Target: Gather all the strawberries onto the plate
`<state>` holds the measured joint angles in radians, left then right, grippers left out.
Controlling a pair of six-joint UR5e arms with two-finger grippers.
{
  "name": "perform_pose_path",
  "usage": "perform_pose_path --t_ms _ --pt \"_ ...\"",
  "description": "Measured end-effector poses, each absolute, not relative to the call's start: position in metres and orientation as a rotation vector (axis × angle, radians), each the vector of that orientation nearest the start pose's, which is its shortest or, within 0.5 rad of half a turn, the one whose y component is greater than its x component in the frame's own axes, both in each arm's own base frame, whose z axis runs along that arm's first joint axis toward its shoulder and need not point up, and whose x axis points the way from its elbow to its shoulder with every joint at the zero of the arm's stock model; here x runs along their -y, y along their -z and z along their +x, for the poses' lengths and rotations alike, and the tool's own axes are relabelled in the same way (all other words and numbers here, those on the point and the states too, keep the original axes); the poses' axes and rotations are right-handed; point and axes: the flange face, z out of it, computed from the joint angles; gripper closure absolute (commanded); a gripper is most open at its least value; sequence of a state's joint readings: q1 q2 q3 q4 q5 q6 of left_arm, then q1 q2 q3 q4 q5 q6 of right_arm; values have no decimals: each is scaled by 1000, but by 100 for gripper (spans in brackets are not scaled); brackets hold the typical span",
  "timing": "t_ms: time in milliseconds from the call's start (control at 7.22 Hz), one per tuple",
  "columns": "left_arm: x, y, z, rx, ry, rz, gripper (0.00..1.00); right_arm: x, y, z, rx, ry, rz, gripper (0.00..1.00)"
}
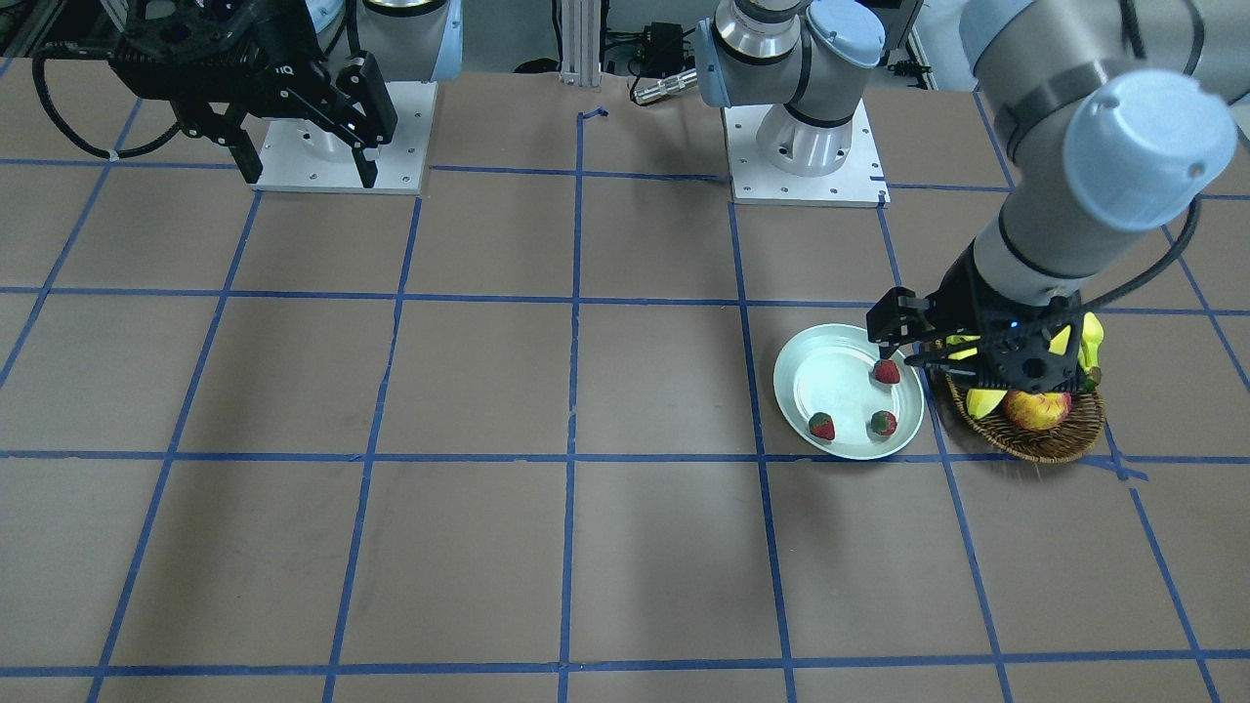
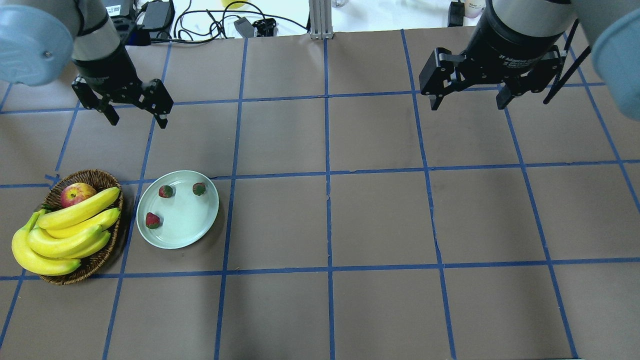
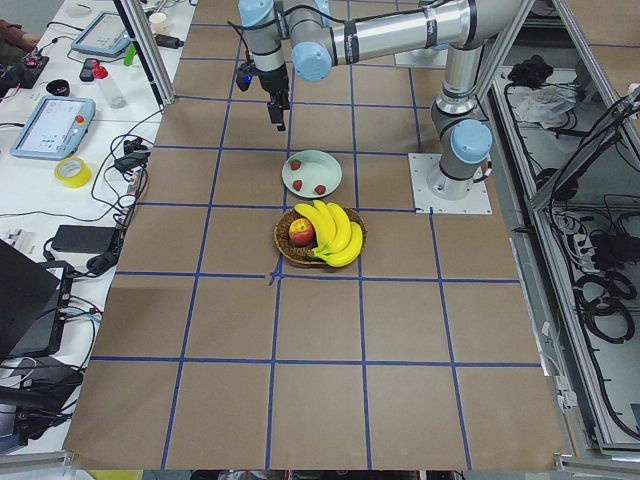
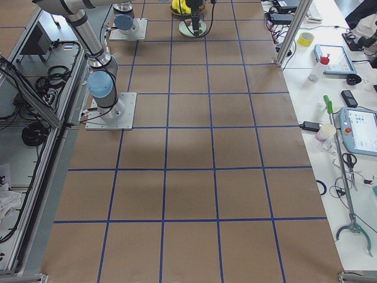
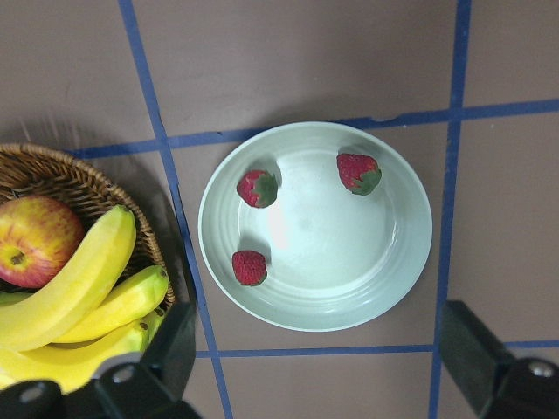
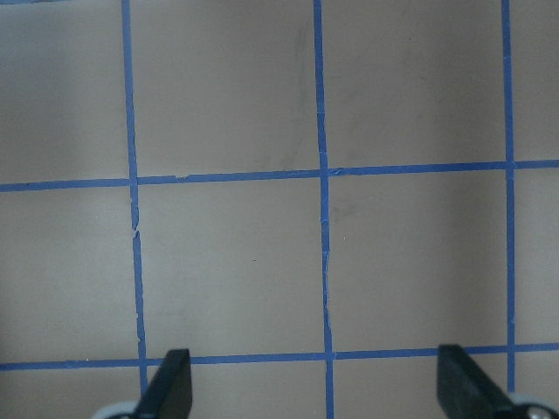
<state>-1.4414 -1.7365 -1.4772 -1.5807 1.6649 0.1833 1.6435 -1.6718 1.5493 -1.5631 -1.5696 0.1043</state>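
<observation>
Three strawberries (image 2: 165, 191) on one plate (image 2: 186, 222). One apple (image 2: 77, 194), one banana bunch (image 2: 70, 230) in one basket (image 2: 95, 176). Left tool (image 2: 138, 120), right tool (image 2: 467, 102): both open, empty. Right tool lettered "2F Adaptive".

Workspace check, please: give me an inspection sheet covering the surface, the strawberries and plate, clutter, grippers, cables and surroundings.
Surface: brown table with a blue tape grid; no spills seen.
Job's things: three strawberries all lie in the plate, apart from each other.
Clutter: wicker basket beside the plate, holding bananas and an apple.
Grippers: left gripper open, empty, over the plate; right gripper open, empty, over bare table.
Cables: black cable at the right wrist; leads and a power brick past the far edge.
Surroundings: side bench with a tablet and a yellow tape roll.
</observation>
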Motion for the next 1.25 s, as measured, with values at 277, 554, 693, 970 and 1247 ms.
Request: perform_pose_path --t_ms 277,554,693,970,1247 --pt "536 -504 -59 -3064 -35 -28 0 446 -546 166 -3126 179 50 0" --pt "518 -519 -71 -3074 5 -91 0 446 -545 166 -3125 178 48 0" --pt "515 -516 -79 -3078 12 -114 0 447 -545 166 -3125 177 49 0" --pt "506 -518 -89 -3096 38 -125 0 447 -545 166 -3126 177 50 0" --pt "491 -527 -96 -3141 42 -125 0 447 -545 166 -3126 177 50 0"
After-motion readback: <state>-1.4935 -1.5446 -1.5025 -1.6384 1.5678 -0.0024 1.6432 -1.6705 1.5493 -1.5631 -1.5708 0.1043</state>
